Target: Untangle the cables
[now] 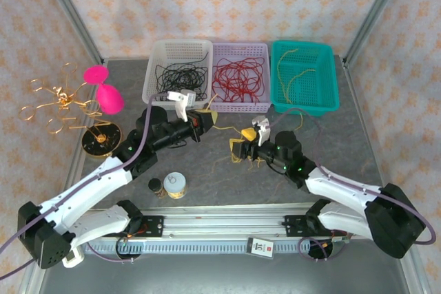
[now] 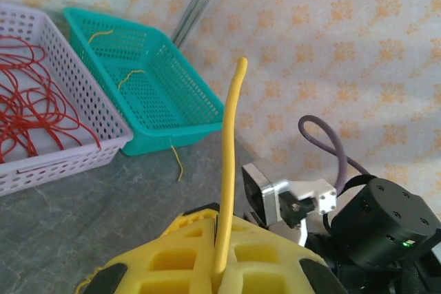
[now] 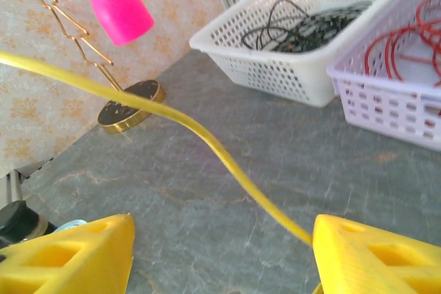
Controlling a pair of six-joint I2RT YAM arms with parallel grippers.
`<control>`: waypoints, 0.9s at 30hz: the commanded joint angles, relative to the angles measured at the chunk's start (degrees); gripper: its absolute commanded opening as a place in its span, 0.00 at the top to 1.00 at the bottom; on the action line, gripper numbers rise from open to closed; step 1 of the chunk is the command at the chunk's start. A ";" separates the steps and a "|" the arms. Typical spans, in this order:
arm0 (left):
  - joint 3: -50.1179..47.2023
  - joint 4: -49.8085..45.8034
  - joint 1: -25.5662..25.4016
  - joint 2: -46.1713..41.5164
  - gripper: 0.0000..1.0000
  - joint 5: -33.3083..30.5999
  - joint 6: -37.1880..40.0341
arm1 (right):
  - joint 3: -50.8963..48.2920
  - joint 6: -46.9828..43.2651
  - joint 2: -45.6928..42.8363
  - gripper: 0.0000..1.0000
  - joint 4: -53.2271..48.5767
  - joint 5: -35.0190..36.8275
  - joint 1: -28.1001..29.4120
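- Top external view: the grey table [image 1: 344, 135] carries everything, and both grippers sit over its middle.
- Three baskets stand in a row beyond the grippers. The white basket [image 1: 157, 67], past the left gripper [image 1: 209, 116], holds black cables [image 1: 180, 75]. The lilac basket [image 1: 241, 47] holds red cables [image 1: 238, 77]. The teal basket [image 1: 303, 46], past the right gripper [image 1: 242, 144], holds a few yellow strands [image 1: 289, 74].
- Left gripper [image 2: 220, 246]: you see its yellow fingers clamped tight on the yellow cable [image 2: 231, 156], which rises from between them.
- Right gripper [image 3: 220, 253]: its fingers are spread wide and clamp nothing.
- Yellow cable [image 3: 207, 142] [image 1: 224, 129]: it crosses the right gripper's gap and meets the edge of one finger. From above, you see it strung between the two grippers.
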 commanded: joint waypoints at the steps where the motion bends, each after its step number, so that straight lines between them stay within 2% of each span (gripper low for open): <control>1: 0.88 6.35 -0.32 -0.10 1.00 1.87 -1.18 | 1.19 -7.32 3.67 0.31 6.56 -1.47 0.29; 4: 1.19 6.56 -0.37 0.25 1.00 2.43 -1.30 | 4.04 -8.88 9.75 0.36 6.16 -1.11 0.26; 6: 1.12 6.57 -0.42 0.38 1.00 2.58 -1.35 | 5.27 -7.55 12.93 0.43 7.28 1.58 0.26; 8: 1.02 5.40 -0.43 0.09 0.95 1.50 -0.88 | 7.51 -5.53 14.79 0.57 5.21 5.16 0.01; 11: 0.35 3.66 -0.43 -0.94 0.98 0.12 -0.30 | 7.72 -2.78 14.70 0.79 5.65 8.37 -0.08; 14: -0.52 3.64 -0.40 -1.87 0.97 -0.52 -0.17 | 7.18 -1.66 13.90 0.91 5.91 8.86 -0.09; 15: -0.48 3.17 -0.33 -1.89 0.90 -1.16 -0.07 | 7.65 -0.99 13.73 0.93 4.94 8.28 -0.09; 17: -0.61 1.82 -0.38 -1.81 0.51 -2.18 0.40 | 9.88 1.66 12.99 0.97 0.11 7.70 -0.18; 19: -1.85 0.65 -0.42 -2.18 0.30 -2.51 1.55 | 13.05 4.01 11.91 0.99 -6.35 7.96 -0.64; 21: -4.16 -0.67 -0.26 -3.21 0.26 -2.98 2.45 | 15.79 5.77 10.27 1.00 -11.83 7.20 -1.69; 24: -8.96 -0.77 -0.34 -4.84 0.28 -1.97 1.73 | 17.46 6.35 6.75 1.00 -15.89 2.98 -3.07; 27: -15.74 6.68 -0.34 -6.02 0.29 2.87 -1.93 | 17.03 7.56 3.67 1.00 -16.30 -1.88 -4.62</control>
